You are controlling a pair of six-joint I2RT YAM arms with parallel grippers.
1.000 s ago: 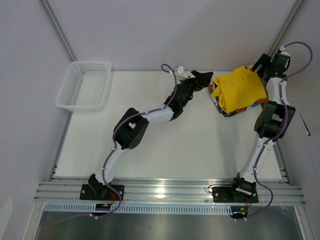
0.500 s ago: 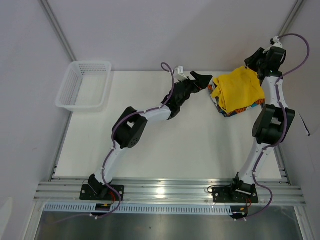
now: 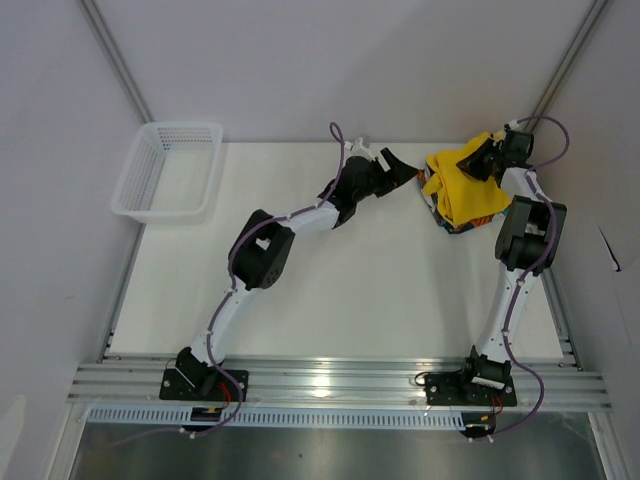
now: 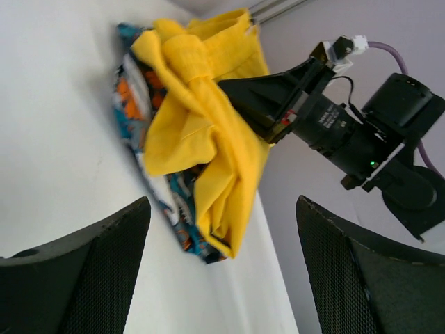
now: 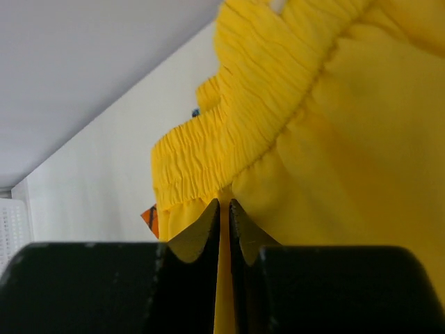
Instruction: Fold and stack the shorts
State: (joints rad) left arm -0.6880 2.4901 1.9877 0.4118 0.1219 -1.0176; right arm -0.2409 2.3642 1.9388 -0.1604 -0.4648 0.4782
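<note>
the right gripper [image 5: 224,223] has its jaws pinched nearly shut on the yellow shorts [image 5: 334,139]; the left gripper [image 3: 408,172] has its jaws spread wide, touching nothing, near the printed shorts [image 4: 131,94].

shows yellow shorts [image 3: 470,195] heaped over printed shorts [image 3: 462,226] at far right, right gripper [image 3: 470,163] nosed into the yellow cloth, left gripper [image 3: 408,170] just beside, basket [image 3: 170,127] far left.
</note>
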